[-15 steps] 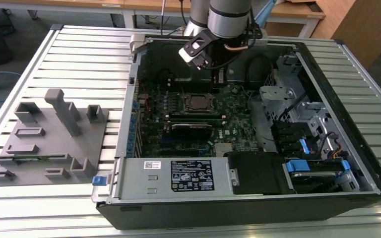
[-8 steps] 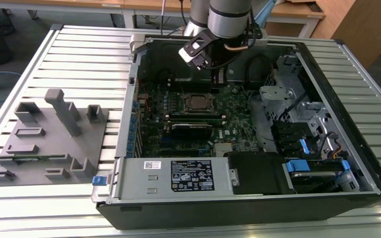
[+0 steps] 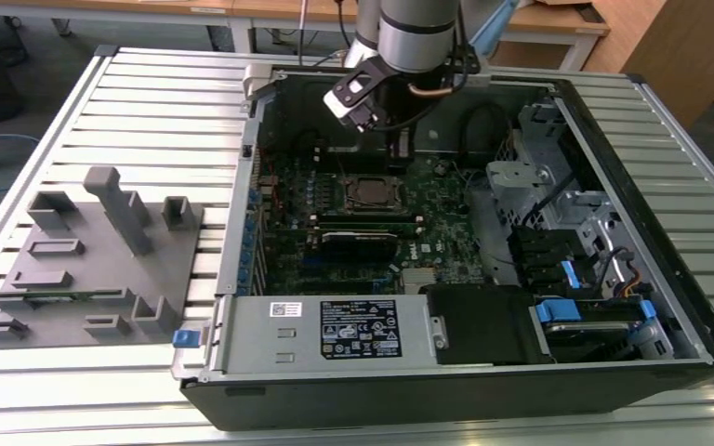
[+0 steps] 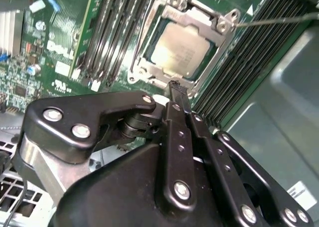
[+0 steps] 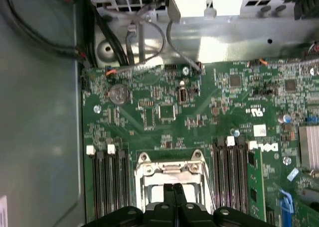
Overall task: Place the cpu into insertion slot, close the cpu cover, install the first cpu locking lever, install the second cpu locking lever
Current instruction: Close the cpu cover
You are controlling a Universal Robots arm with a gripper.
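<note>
Closest up in the second wrist view is the gripper (image 4: 174, 85). Its black fingers are pressed together with nothing between them, and it hangs just above the socket area.

Biggest thing in the room is the open computer case (image 3: 456, 404), lying on its side on the slatted table (image 3: 122, 102). Along its near edge sits the power supply box (image 3: 271, 334), which has a white-and-black printed label on top. The green circuit board (image 3: 444, 223) has white lettering and a couple of small white stickers, nothing worth quoting.

Roughly mid-board is the insertion slot (image 3: 370, 192). The cpu cover (image 4: 197, 15) looks to be lying flat over it, and the cpu (image 4: 182, 50) is already seated inside, its dull metal top showing through the window.

Handling-wise, I'd say the chip is light, stiff and flat, but fragile underneath. It should only ever be held by its edges, never pinched across the face. The cover is thin stamped metal, rigid enough to push on at the frame.

One thin wire rod (image 4: 279, 20) sticks out past the socket corner. I'd guess that's a locking lever, springy and slippery, best pushed near its free end.
</note>
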